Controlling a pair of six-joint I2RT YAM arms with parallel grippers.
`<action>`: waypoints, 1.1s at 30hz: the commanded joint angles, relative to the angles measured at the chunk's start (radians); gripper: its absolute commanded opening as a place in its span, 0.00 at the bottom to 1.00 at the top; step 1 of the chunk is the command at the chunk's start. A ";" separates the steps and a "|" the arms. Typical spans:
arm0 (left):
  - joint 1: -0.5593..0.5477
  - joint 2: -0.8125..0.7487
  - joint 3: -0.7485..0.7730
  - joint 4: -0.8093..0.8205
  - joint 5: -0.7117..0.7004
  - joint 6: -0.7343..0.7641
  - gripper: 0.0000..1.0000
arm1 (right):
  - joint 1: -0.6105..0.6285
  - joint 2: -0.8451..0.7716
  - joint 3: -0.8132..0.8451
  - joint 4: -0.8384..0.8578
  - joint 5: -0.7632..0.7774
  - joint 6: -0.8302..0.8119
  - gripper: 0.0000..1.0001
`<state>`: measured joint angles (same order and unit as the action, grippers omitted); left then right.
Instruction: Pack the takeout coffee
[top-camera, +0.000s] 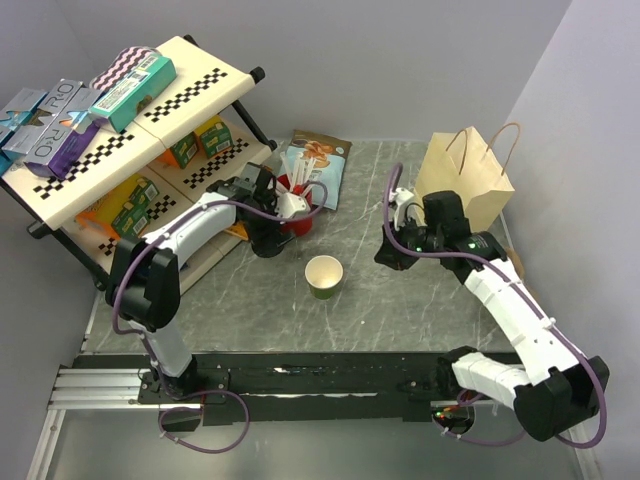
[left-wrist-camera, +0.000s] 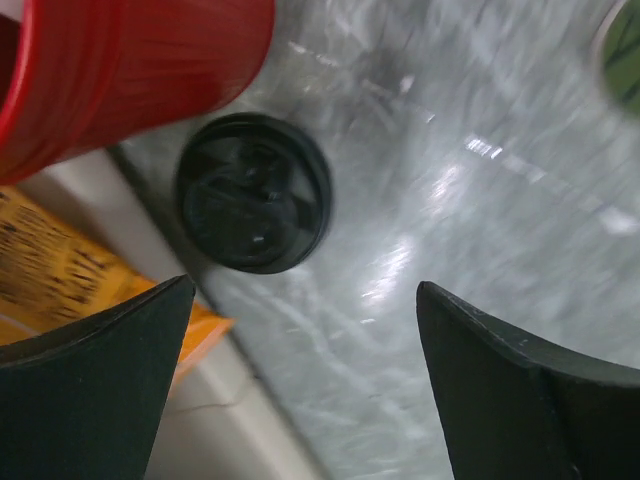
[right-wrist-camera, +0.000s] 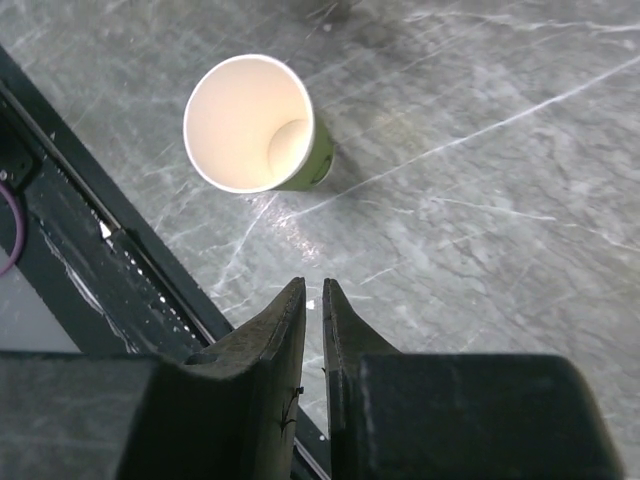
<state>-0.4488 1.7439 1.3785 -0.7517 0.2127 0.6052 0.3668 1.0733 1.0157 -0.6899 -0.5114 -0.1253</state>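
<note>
The dark-green paper cup (top-camera: 324, 276) stands upright and uncovered on the marble table, its cream inside showing; it also shows in the right wrist view (right-wrist-camera: 255, 125). Its round black lid (left-wrist-camera: 253, 192) lies flat on the table beside the red cup (left-wrist-camera: 130, 70), close to the shelf's base. My left gripper (left-wrist-camera: 305, 290) is open wide and empty, hovering just above and short of the lid; in the top view it (top-camera: 266, 240) hides the lid. My right gripper (right-wrist-camera: 313, 285) is shut and empty, above the table to the right of the green cup (top-camera: 386, 255).
A brown paper bag (top-camera: 465, 175) stands open at the back right behind the right arm. A checkered shelf (top-camera: 120, 150) with boxes fills the left. The red cup with white stirrers (top-camera: 292, 212) and a snack pouch (top-camera: 318, 165) sit at the back. A black rail (top-camera: 330, 375) runs along the near edge.
</note>
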 joint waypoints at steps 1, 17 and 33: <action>0.015 -0.024 0.004 -0.015 0.031 0.321 0.99 | -0.040 -0.044 0.018 0.004 -0.036 0.007 0.20; 0.018 0.150 0.050 -0.014 0.070 0.518 0.99 | -0.092 -0.049 -0.009 0.030 -0.084 0.042 0.21; 0.024 0.232 0.102 -0.055 0.059 0.539 0.93 | -0.120 -0.055 -0.034 0.041 -0.098 0.055 0.22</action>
<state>-0.4328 1.9526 1.4342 -0.7788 0.2462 1.1141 0.2569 1.0416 0.9867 -0.6739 -0.5926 -0.0826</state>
